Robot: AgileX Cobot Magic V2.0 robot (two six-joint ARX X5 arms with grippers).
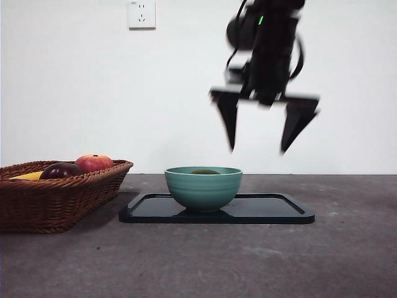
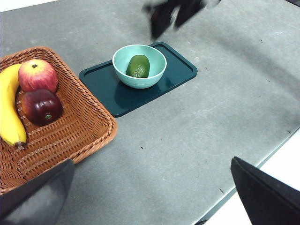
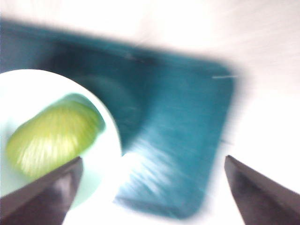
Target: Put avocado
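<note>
Green and dull-skinned, the avocado (image 2: 138, 66) lies inside the pale teal bowl (image 2: 156, 74), and from the front only the top of it peeps above the rim. That bowl stands on a dark flat tray (image 1: 273, 211), nearer the tray's end that faces the basket, and the tray rests on the grey desk (image 1: 248, 261).

Above the bowl and a little to the side away from the basket hangs the right tool (image 1: 263, 124), well clear of the rim, its two black jaws spread wide apart with nothing between them. Its own wrist view is badly smeared, so I can only say it seems to look down on the avocado in the bowl with the tray stretching off beside it.

Off to one side of the tray sits a brown wicker basket (image 2: 89, 126), close to the tray's end. It holds a red apple (image 2: 37, 75), a dark purple round fruit (image 2: 42, 106) just beside the apple, and a yellow banana (image 2: 9, 110) lying along them.

The left tool (image 2: 150, 187) waits high over the near part of the desk, away from the bowl and basket, with its jaws set wide and empty

On the white wall behind there is a power socket (image 1: 141, 13)
</note>
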